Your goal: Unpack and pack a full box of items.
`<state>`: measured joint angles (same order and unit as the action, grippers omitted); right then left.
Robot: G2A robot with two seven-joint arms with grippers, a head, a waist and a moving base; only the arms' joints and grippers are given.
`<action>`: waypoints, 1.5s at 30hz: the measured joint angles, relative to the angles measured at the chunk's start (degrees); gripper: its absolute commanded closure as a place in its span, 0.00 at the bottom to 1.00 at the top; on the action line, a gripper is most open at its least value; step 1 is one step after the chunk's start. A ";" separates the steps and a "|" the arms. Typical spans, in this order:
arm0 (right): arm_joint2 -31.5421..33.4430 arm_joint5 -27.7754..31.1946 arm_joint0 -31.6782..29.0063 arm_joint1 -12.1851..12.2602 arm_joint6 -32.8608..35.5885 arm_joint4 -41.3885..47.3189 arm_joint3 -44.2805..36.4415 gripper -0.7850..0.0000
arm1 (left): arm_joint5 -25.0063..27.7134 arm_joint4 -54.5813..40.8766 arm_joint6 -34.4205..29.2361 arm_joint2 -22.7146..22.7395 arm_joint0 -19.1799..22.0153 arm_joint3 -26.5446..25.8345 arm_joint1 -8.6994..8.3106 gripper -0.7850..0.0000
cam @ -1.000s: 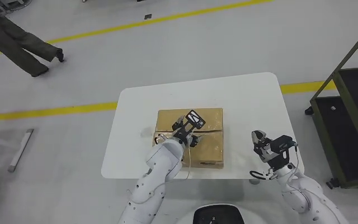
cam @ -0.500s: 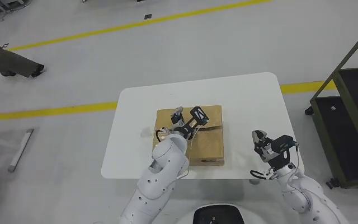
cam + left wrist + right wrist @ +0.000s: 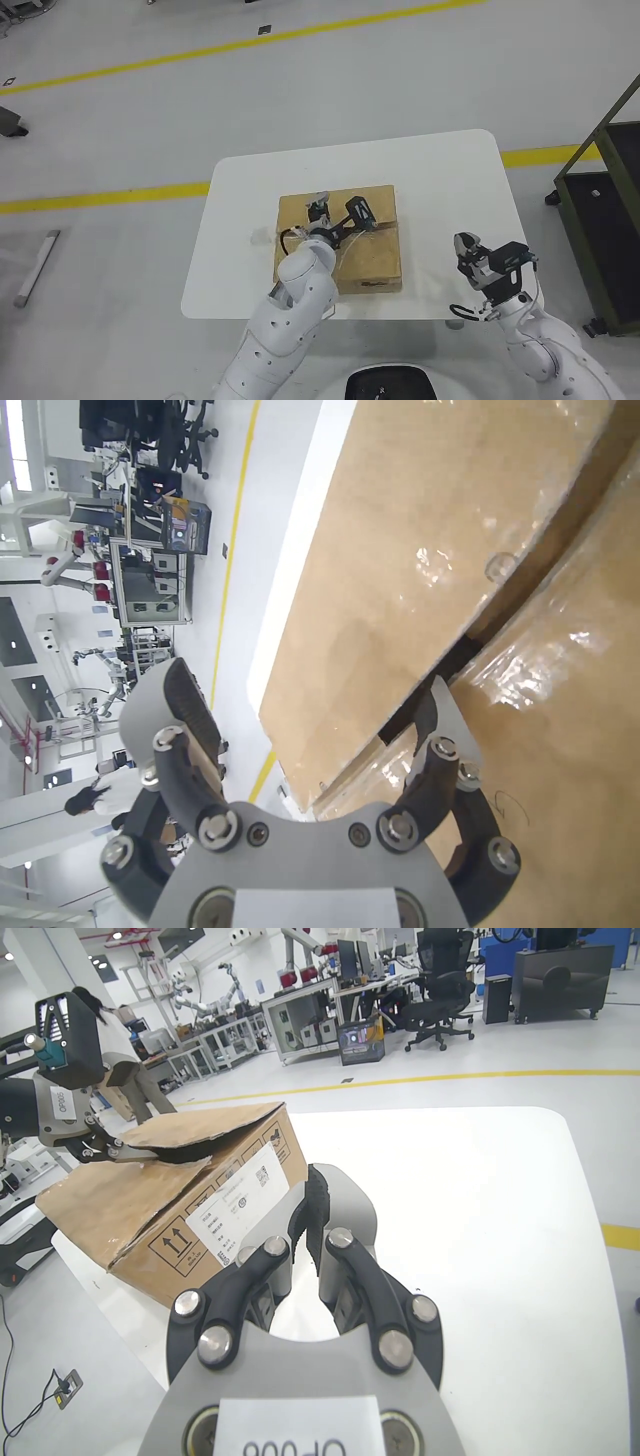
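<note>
A brown cardboard box (image 3: pixel 375 265) lies in the middle of the white table (image 3: pixel 450 170). My left gripper (image 3: pixel 330 218) is on top of it, open. In the left wrist view one fingertip (image 3: pixel 435 700) sits in the dark seam (image 3: pixel 500 620) between the two taped top flaps, and the other finger (image 3: pixel 175 690) stands free beyond the edge of the far flap (image 3: pixel 400 550). The right wrist view shows that flap (image 3: pixel 200 1125) raised a little, with the left gripper (image 3: pixel 132 1113) at its edge. My right gripper (image 3: pixel 468 248) hangs shut over the table's near right part, apart from the box (image 3: pixel 150 1193).
A white label (image 3: pixel 240 1208) and arrow marks are on the box's side facing the right gripper. A dark metal rack (image 3: pixel 600 220) stands on the floor beyond the table's right edge. Bare tabletop (image 3: pixel 475 1228) lies to the right of the box.
My left wrist has turned over the box's seam and the box has shifted slightly on the table. The right arm has hardly moved.
</note>
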<state>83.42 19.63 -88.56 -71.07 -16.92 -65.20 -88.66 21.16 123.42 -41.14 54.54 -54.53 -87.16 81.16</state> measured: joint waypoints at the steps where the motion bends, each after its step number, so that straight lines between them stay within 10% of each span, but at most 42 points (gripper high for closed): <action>1: 0.01 -0.01 -0.03 0.00 -0.04 0.00 0.01 1.00 | 0.01 0.03 -0.03 0.04 -0.10 0.00 0.04 0.00; 8: -0.03 -0.18 -0.13 0.00 -0.19 0.02 -0.01 1.00 | -0.12 0.93 0.37 -0.43 0.65 1.98 0.53 0.00; 13: 0.08 -0.41 -0.35 0.01 -0.29 0.05 -0.21 1.00 | -1.25 0.19 1.41 -0.50 2.29 3.78 1.10 1.00; 41: 0.52 -0.62 -1.03 0.11 -0.36 -0.04 -0.74 1.00 | 8.14 -3.95 -0.49 0.86 -2.41 -5.61 1.55 1.00; 42: 0.62 -0.61 -1.16 0.12 -0.41 0.01 -0.87 1.00 | 8.48 -4.06 -0.76 0.95 -2.77 -6.26 1.52 0.89; 43: 0.72 -0.59 -1.29 0.14 -0.45 0.04 -0.99 1.00 | 8.67 -4.33 -0.95 1.12 -3.11 -6.80 1.51 0.09; 45: 0.88 -0.58 -1.48 0.16 -0.49 0.08 -1.15 1.00 | 8.33 -4.91 -1.62 1.57 -3.62 -7.66 1.53 0.00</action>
<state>84.30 19.05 -90.04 -70.92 -17.41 -65.12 -89.81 29.49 118.50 -42.76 56.11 -58.15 -94.82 82.69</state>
